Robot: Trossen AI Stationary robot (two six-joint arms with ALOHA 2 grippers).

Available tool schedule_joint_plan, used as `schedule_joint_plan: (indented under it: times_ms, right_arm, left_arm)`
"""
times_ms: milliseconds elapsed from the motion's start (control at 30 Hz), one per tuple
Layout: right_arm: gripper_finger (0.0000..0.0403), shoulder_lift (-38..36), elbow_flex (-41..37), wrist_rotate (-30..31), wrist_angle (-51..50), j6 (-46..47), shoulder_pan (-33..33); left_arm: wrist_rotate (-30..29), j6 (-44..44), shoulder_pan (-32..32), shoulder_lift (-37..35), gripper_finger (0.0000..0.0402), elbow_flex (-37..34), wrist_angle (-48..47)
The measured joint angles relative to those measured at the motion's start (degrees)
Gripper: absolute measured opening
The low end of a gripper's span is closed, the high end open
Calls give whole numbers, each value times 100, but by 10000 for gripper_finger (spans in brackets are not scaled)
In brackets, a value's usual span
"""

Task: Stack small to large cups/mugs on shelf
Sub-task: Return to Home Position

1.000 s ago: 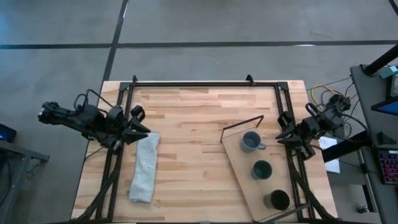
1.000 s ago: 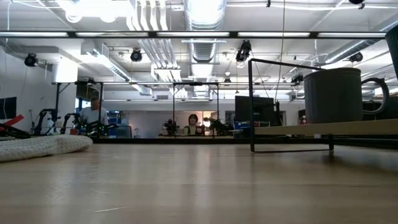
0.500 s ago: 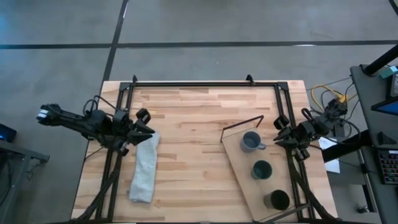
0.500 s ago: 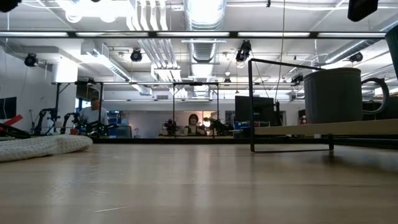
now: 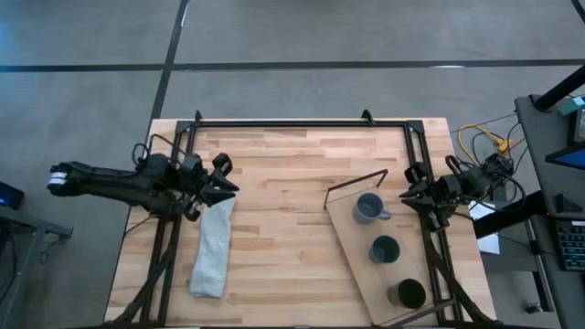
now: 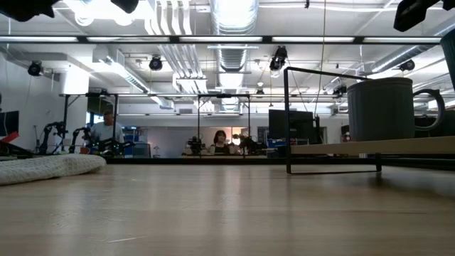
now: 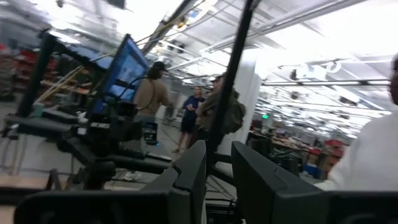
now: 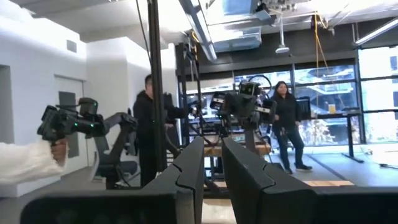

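In the high view the pale wooden shelf [image 5: 361,251] lies slantwise on the table's right part, its thin wire frame [image 5: 356,181] at the far end. Three cups stand upright in a row on it: the blue-grey mug [image 5: 368,208] nearest the frame, the dark teal cup [image 5: 384,249] in the middle, the black cup [image 5: 408,293] nearest me. In the low view only the mug [image 6: 380,107] and part of another cup show, standing on the board [image 6: 370,147]. My left gripper [image 5: 230,181] hovers shut over the table's left part. My right gripper [image 5: 403,196] hovers shut just right of the mug.
A grey folded cloth [image 5: 212,245] lies on the table's left part, its far end under my left gripper. Black rails [image 5: 292,122] run along the table's far and side edges. Bare tabletop [image 5: 283,219] lies between cloth and shelf. People stand in the room beyond.
Both arms have reached inward. My left gripper has moved toward the table's right, to above the cloth's far end. My right gripper has moved toward the table's left, nearer the mug and the shelf. Both now show at the low view's top. The cups and cloth have kept still.
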Motion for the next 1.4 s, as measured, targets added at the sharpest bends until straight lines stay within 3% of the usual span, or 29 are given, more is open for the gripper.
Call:
schedule_joint_plan:
  times_ms: [367,500,667,867,1400]
  right_arm:
    - [52,-9,-238,-28,-198,188,-271]
    - [52,-7,-344,-28,-209,266,-382]
    - [52,-7,-514,-28,-111,351,-530]
    - [52,-7,-970,-270,774,337,-651]
    - [52,-7,-1095,-260,1002,341,-851]
  left_arm:
    - [1520,-614,1179,-64,63,-128,173]
    - [1567,-764,1433,-140,63,-406,281]
    - [1685,-1028,1540,-137,63,-812,1104]
    - [1846,-1316,1545,-110,63,-1341,2175]
    - [2406,-2212,1559,-693,63,-1788,2047]
